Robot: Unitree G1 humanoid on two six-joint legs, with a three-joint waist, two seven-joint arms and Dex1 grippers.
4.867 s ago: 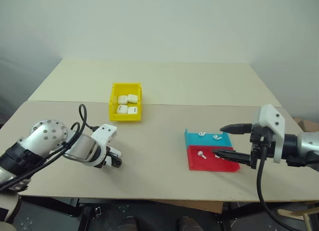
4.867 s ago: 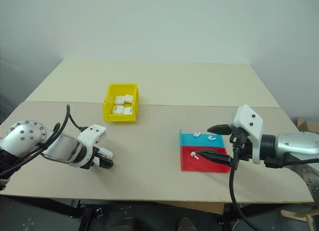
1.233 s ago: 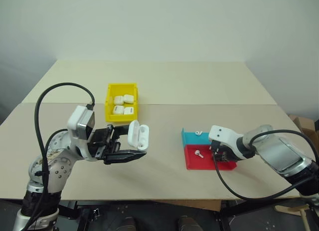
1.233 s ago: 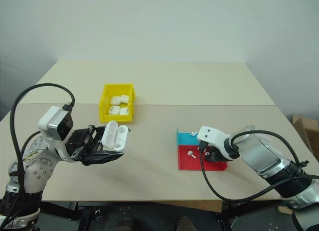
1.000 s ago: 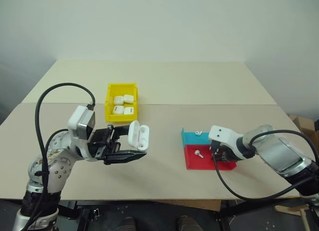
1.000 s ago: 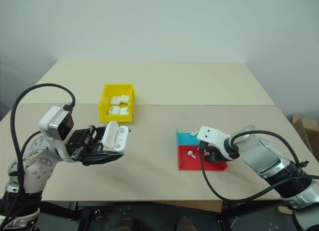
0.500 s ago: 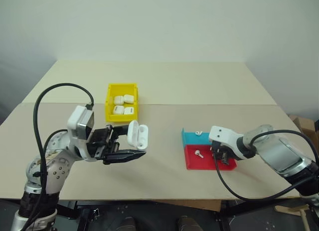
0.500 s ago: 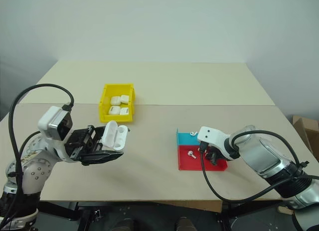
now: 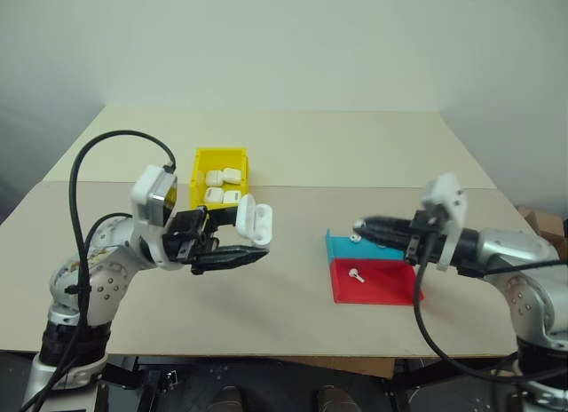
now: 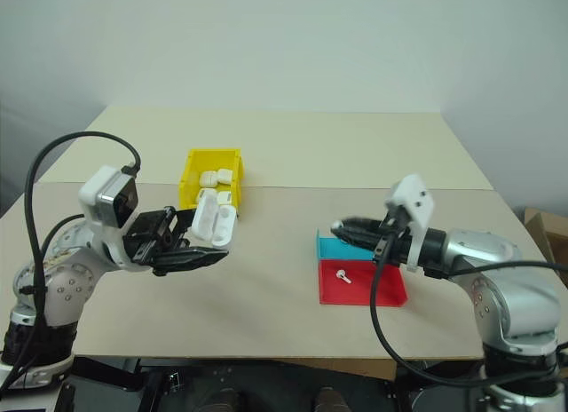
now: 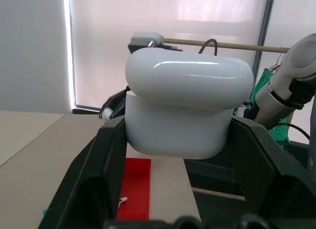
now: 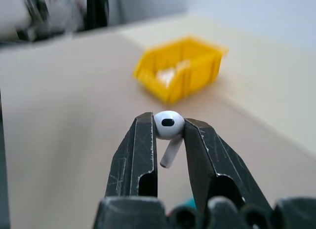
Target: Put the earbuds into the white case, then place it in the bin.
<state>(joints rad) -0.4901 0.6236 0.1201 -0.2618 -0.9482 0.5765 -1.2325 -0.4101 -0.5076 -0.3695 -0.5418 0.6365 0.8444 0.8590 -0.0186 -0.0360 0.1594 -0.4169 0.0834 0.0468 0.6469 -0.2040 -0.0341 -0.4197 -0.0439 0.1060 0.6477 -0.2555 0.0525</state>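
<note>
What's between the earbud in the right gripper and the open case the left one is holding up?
Nothing visible. The right gripper pinches an earbud above the tray; the left gripper holds the white case, lid open, across a bare stretch of table.

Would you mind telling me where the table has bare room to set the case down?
The table is bare behind the yellow bin and blue-and-red tray, between them, and along the near edge. It is crowded by the bin, where the left claw holds the white case, and over the tray.
</note>
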